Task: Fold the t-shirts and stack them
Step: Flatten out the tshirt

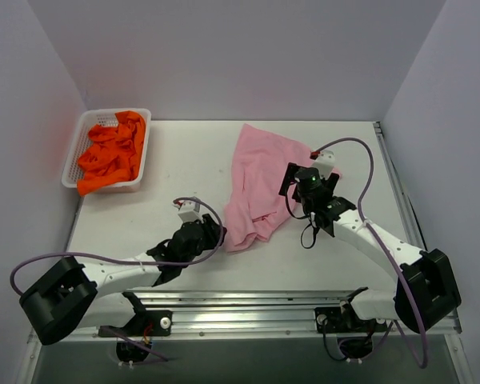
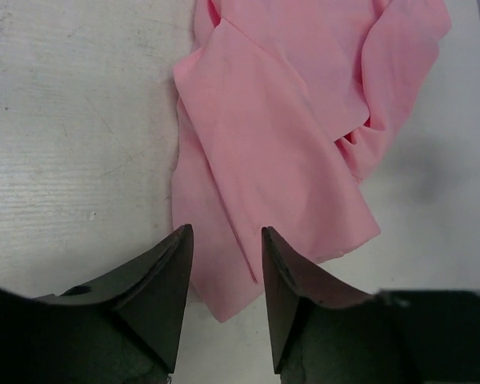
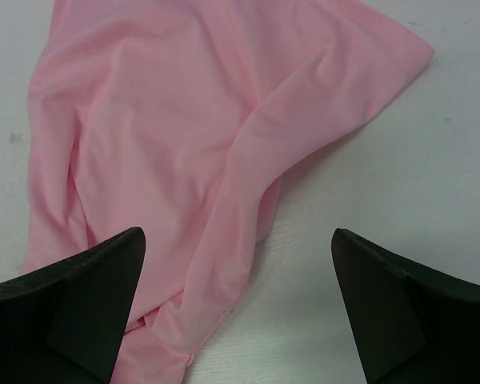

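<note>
Jaws of my left pincer (image 2: pixel 224 240) are standing slightly parted, gripping nothing, hovering right over the pink t-shirt's (image 2: pixel 280 144) near hem. I am seeing my right pincer (image 3: pixel 236 240) gaping wide, empty, directly above that shirt. Far beyond the left pincer, orange t-shirts (image 1: pixel 112 152) are lying heaped in a white basket (image 1: pixel 104 114).

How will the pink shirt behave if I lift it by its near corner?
Probably floppy: the pink shirt lies in soft, rumpled folds, so it should drape and sag. Likely light, since the cloth looks thin. Pushed, it would probably bunch rather than slide.
</note>
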`<control>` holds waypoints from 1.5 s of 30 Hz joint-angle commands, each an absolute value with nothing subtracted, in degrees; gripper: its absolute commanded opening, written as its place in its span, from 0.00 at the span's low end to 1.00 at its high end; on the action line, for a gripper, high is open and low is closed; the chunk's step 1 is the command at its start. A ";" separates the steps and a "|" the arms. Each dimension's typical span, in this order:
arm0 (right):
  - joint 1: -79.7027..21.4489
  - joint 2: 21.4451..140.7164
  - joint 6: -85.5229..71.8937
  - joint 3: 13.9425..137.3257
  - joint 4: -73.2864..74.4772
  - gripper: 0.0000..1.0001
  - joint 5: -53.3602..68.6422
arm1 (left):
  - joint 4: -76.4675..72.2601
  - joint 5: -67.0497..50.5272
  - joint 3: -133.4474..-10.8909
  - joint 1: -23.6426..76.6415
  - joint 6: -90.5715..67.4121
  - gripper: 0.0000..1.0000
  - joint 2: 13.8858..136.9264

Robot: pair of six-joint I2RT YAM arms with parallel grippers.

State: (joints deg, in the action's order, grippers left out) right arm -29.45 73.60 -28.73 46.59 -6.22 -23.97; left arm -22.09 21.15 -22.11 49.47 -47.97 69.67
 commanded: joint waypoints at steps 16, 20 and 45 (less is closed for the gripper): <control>-29.53 77.08 -29.53 48.34 -5.01 0.98 -28.48 | -33.76 16.17 -27.77 49.92 -51.06 0.66 74.81; -29.53 78.04 -29.53 48.60 -5.01 0.98 -28.56 | -30.59 16.70 -28.04 50.45 -52.73 0.65 71.99; -29.62 81.03 -29.62 49.13 -4.75 0.97 -29.44 | -47.55 16.35 -20.57 53.88 -62.58 0.61 85.78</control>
